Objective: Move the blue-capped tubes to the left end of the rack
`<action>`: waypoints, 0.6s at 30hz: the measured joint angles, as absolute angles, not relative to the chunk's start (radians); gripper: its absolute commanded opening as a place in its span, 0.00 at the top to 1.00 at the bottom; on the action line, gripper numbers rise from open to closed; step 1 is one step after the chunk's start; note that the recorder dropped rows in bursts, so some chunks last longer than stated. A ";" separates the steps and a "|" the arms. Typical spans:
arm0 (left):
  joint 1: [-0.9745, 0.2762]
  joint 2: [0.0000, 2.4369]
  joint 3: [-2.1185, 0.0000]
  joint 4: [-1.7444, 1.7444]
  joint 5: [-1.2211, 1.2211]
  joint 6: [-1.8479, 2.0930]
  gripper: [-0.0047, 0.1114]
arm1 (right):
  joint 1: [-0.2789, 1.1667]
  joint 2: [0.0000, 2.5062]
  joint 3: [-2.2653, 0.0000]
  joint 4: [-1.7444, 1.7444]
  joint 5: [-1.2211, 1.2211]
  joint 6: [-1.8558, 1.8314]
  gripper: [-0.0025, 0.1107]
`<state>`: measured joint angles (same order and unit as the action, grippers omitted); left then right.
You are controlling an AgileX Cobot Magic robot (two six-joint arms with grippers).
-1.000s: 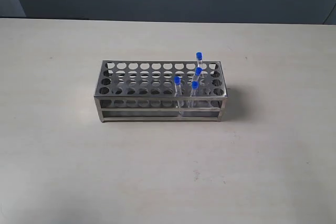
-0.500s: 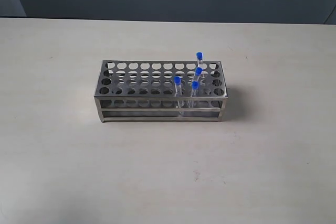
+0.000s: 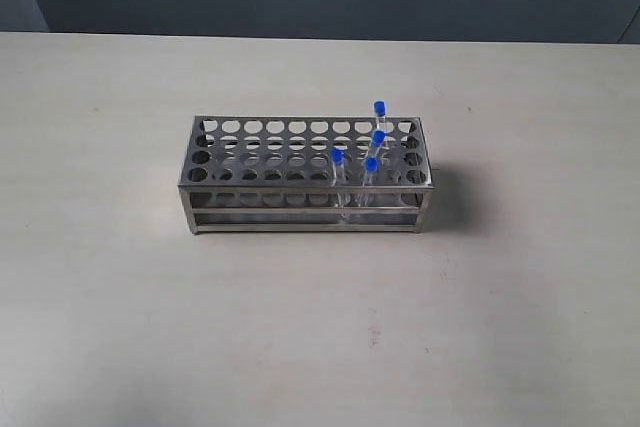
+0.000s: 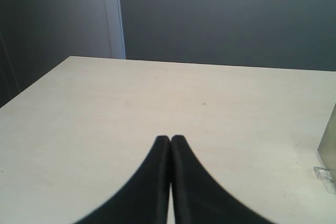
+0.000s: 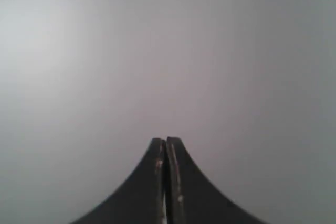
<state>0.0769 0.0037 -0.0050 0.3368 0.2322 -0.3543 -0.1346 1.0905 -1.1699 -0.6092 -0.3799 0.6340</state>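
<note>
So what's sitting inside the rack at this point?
Four blue-capped tubes stand in holes toward the right end of the rack; the other holes look empty. The tubes' lower ends are partly hidden behind the front rails.

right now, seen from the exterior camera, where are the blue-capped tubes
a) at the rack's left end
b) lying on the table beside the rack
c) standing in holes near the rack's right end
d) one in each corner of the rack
C: all four blue-capped tubes stand clustered in holes toward the right end of the rack in the exterior view, none at its left end.
</note>
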 measured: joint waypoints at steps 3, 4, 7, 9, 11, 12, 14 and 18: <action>0.077 0.004 -0.005 0.337 0.232 -0.354 0.96 | -0.113 1.228 -1.118 -0.862 -0.417 0.856 0.99; 0.077 0.004 -0.005 0.337 0.232 -0.354 0.96 | -0.100 1.262 -1.096 -0.920 -0.433 0.901 0.99; 0.077 0.004 -0.005 0.337 0.232 -0.354 0.96 | -0.049 1.369 -1.016 -1.038 -0.496 0.984 0.99; 0.077 0.004 -0.005 0.337 0.232 -0.354 0.96 | -0.010 1.435 -0.968 -1.068 -0.527 0.991 0.99; 0.077 0.004 -0.005 0.337 0.232 -0.354 0.96 | 0.022 1.497 -0.933 -1.082 -0.556 0.977 0.98; 0.077 0.004 -0.005 0.337 0.232 -0.354 0.96 | 0.037 1.534 -0.921 -1.088 -0.574 0.963 0.98; 0.077 0.004 -0.005 0.337 0.232 -0.354 0.96 | 0.059 1.601 -0.910 -1.098 -0.625 0.931 0.90; 0.077 0.004 -0.005 0.337 0.232 -0.354 0.96 | 0.078 1.724 -0.905 -1.133 -0.794 0.878 0.62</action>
